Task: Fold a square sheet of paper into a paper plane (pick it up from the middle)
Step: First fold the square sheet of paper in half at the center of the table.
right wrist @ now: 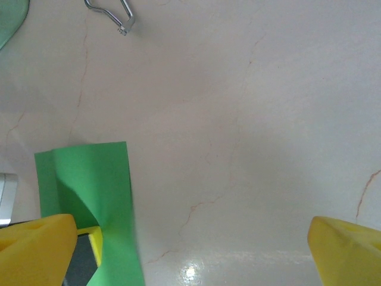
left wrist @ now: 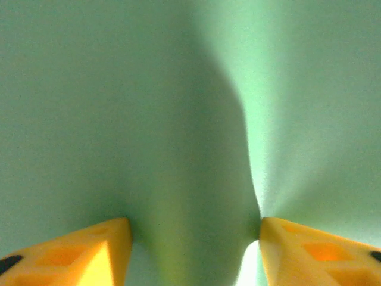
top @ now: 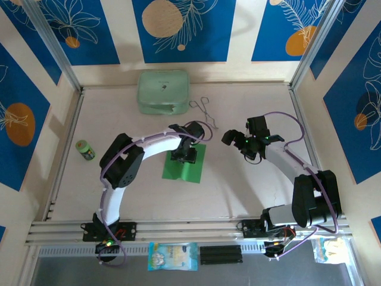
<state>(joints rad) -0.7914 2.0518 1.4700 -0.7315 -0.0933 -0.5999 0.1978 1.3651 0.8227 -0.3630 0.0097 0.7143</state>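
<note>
1. My left gripper (left wrist: 195,238): in the left wrist view both yellow fingertips (left wrist: 89,250) are down on the green paper. The jaws stand about halfway apart. A hump of paper rises between them and touches both inner faces. I cannot tell whether that is a firm hold.
2. The square sheet of paper (left wrist: 119,89): bright green and plain. It lies near the middle of the table (top: 250,190), its near edge humped up in the middle (top: 193,170). In the right wrist view it is buckled where my left fingers meet it (right wrist: 89,173).
3. Left gripper from above (top: 183,156): it stands over the far part of the sheet and hides that part. The left arm bends in from the left.
4. My right gripper (right wrist: 190,256): the jaws are spread wide and empty. From above (top: 231,138) it hangs near the sheet's far right corner, apart from it.
5. Wire tongs (top: 204,112): they lie on the table beyond the sheet, just beside the case and close to my left arm's cable. One end shows in the right wrist view (right wrist: 110,15).
6. Mint case (top: 164,92): pale green, against the far wall.
7. Small green can (top: 86,150): upright, well to the left of the sheet.
8. Snack packet (top: 172,256): it lies below the rail between my arm bases.
</note>
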